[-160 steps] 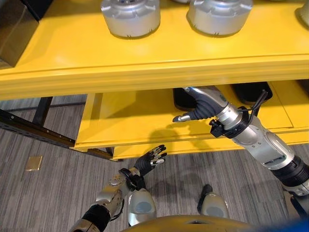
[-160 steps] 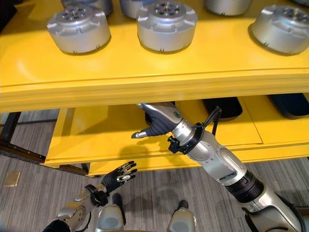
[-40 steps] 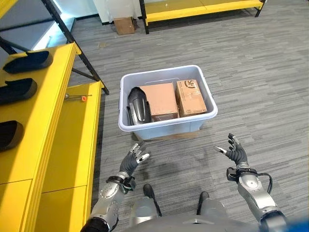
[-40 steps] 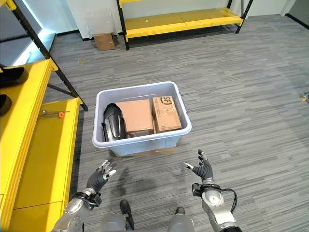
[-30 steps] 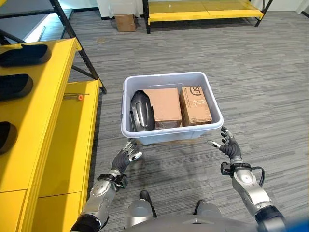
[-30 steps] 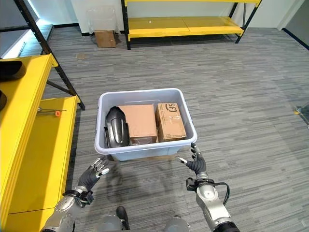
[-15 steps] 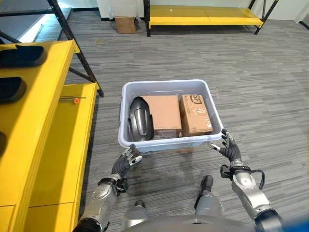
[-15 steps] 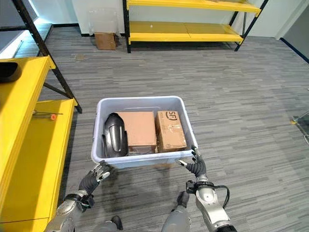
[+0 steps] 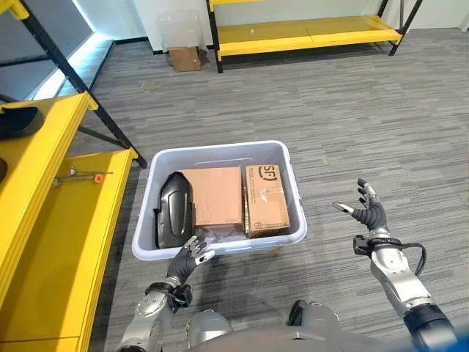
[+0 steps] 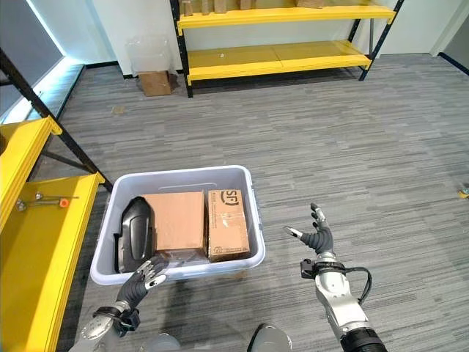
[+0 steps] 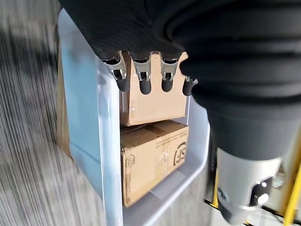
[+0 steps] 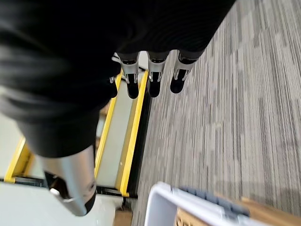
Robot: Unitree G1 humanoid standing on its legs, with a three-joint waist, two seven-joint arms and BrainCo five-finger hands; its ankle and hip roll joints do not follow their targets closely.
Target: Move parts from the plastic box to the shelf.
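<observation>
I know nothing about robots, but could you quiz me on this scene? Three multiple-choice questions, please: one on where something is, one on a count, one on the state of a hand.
1. Where does the black curved plastic part lie?
A. on the grey carpet floor
B. in the pale blue plastic box, at the end nearest the yellow shelf
C. on the far yellow rack

2. How many brown cardboard cartons are in the box?
A. one
B. two
C. four

3. How is the right hand?
A. open, holding nothing, over the floor
B. curled round a carton
C. pressed flat on the shelf

Answers:
1 B: the part sits inside the box, beside the larger carton.
2 B: the larger carton and a narrower carton lie side by side.
3 A: its fingers are spread, clear of the box; the left hand is open too, at the box's near wall.
</observation>
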